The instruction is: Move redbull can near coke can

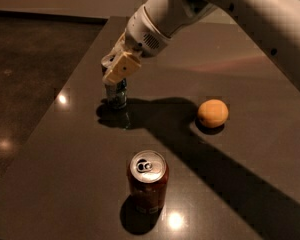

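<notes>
The redbull can (115,94), slim and silver-grey with teal patches, stands upright on the dark table (65,154) at the left middle. My gripper (119,68) comes down from the upper right and sits right over the can's top, covering most of it. The can's lower body shows below the gripper. The coke can (148,182), stout and dark red with a silver top and pull tab, stands upright nearer the front, about a can's height and a half from the redbull can.
An orange (213,113) lies on the table to the right of the redbull can. The arm's shadow runs across the table from the redbull can to the front right. The table's left edge (37,134) borders dark floor.
</notes>
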`<state>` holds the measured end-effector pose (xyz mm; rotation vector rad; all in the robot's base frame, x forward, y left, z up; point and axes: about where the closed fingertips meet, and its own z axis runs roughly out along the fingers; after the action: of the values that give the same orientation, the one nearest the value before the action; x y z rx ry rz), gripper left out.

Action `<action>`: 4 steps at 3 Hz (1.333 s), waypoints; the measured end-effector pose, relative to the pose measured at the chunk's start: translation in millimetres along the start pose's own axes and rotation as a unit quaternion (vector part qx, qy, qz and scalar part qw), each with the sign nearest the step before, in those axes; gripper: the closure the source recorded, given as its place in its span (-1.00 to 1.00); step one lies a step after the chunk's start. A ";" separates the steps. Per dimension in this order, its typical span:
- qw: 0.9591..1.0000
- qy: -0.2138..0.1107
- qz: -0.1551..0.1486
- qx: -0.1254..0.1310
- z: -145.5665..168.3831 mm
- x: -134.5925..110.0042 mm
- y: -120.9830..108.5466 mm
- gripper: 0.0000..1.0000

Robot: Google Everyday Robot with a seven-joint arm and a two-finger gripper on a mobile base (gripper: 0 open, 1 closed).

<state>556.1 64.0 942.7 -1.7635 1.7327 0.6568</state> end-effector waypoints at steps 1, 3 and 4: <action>0.999 -0.008 -0.032 -0.016 -17.0 -1.4 27.1 0.90; 0.991 -0.009 -0.110 -0.074 -46.2 6.7 93.5 1.00; 0.984 -0.003 -0.139 -0.114 -48.9 15.8 121.8 1.00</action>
<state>432.8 19.4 959.2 -2.1078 1.4140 0.7577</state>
